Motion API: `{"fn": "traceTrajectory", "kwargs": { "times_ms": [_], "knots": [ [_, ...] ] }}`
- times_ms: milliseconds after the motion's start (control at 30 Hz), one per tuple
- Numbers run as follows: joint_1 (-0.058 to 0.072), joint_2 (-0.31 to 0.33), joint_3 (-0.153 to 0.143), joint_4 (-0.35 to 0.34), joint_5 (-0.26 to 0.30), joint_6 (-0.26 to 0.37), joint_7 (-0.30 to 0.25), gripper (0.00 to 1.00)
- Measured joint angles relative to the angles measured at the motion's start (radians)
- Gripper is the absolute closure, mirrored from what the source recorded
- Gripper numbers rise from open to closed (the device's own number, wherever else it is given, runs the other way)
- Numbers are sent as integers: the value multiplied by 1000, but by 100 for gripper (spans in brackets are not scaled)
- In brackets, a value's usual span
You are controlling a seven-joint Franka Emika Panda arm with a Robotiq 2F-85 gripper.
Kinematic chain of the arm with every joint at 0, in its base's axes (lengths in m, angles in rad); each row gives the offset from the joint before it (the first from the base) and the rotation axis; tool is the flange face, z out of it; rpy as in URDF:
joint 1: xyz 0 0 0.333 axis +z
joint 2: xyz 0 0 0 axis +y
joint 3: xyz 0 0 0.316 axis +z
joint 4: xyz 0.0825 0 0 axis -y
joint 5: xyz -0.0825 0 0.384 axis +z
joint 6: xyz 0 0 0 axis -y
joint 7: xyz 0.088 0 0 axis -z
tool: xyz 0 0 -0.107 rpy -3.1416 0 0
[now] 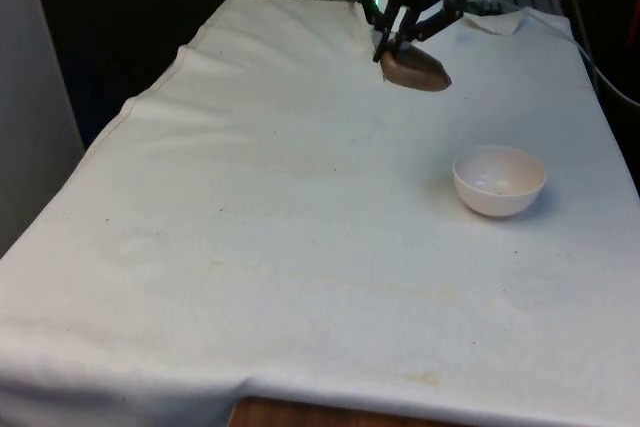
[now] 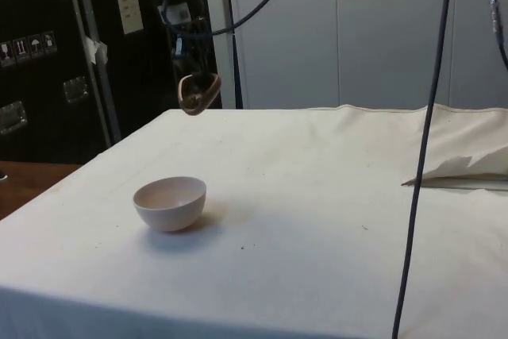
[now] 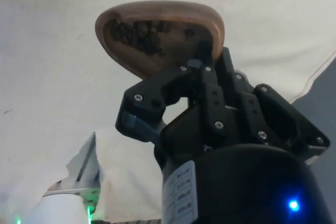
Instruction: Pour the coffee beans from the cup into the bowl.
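Observation:
My gripper (image 1: 392, 50) holds a brown wooden cup (image 1: 414, 70) by its rim, lifted above the far end of the table. From the side, the cup (image 2: 198, 93) hangs tilted in the air, well above the cloth. Up close, the cup (image 3: 157, 35) carries dark coffee beans (image 3: 137, 34) heaped in one half of it, with the gripper (image 3: 197, 56) shut on the rim. A white bowl (image 1: 499, 180) sits on the cloth nearer the camera, towards the front view's right; the bowl (image 2: 170, 203) looks empty.
The white cloth (image 1: 300, 207) has a folded, rumpled corner (image 1: 495, 21) at the far right. A crumpled fold of cloth (image 2: 464, 166) lies at the side view's right, and a dark cable (image 2: 421, 148) hangs across that view.

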Motion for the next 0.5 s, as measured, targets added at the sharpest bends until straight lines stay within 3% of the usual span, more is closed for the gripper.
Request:
{"fn": "traceTrajectory", "kwargs": {
  "times_ms": [500],
  "knots": [
    [0,25,71,23,-66,-32,109,100]
  ]
}}
